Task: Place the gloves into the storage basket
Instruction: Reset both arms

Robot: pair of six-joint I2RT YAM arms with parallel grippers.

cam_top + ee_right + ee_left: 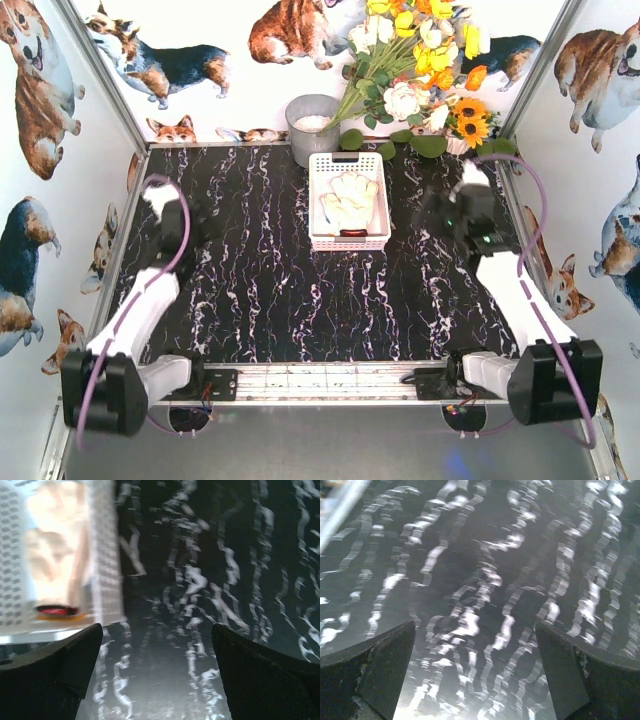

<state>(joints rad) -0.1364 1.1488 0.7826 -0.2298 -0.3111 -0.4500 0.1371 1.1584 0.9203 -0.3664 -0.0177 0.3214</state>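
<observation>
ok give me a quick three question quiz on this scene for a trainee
1. True or false: the right gripper holds a glove.
2. The left gripper is: A open and empty, B shut on a glove, C out of every view.
3. Where do the gloves lie?

Key: 1 false, its fingers stand apart with nothing between them. 2 A. 3 in the storage basket.
</observation>
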